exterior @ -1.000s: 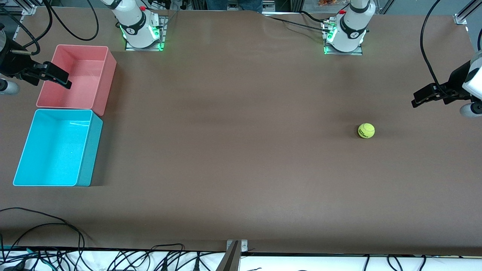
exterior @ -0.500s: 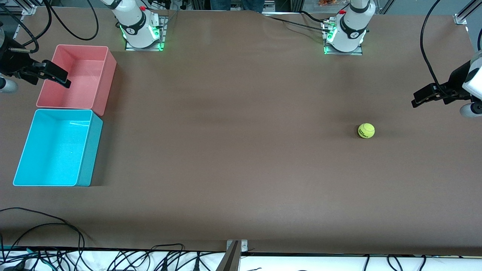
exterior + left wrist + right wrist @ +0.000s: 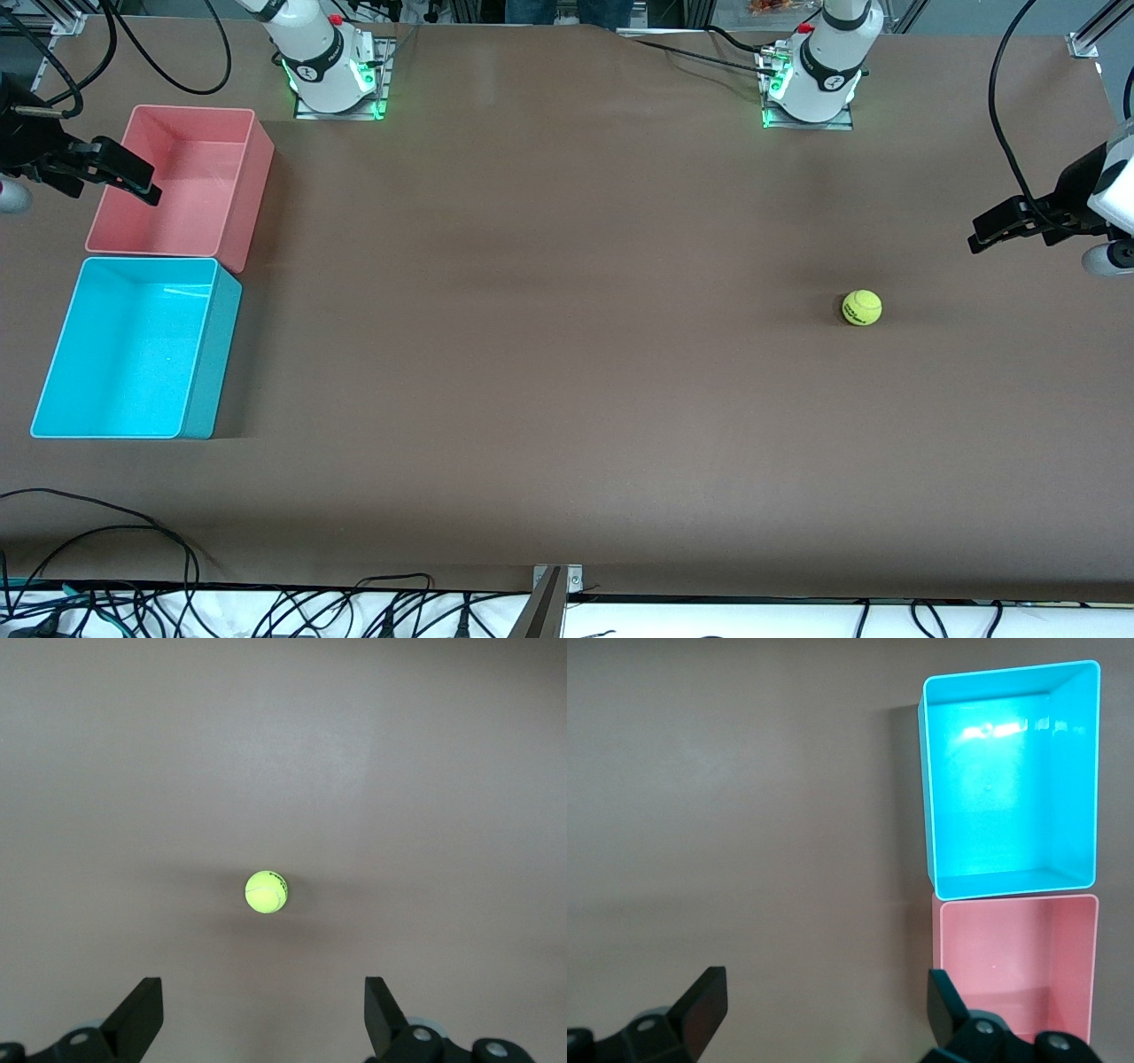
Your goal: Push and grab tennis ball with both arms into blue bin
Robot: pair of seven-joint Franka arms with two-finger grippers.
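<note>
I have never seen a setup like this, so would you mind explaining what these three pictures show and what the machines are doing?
These are two white jointed robot arms bolted along one edge of a brown table, each ending in a black two-finger claw. The wide picture is taken from a high camera facing them. The other two come from cameras on the arms' wrists, looking down past the claws.

The left claw hangs open above the table near a small fuzzy yellow-green tennis ball, which its wrist camera also sees. The right claw is open too, over the edge of a rectangular pink plastic bin. Beside that, nearer the front camera, sits a bright blue plastic bin, empty. Neither claw holds anything.
</note>
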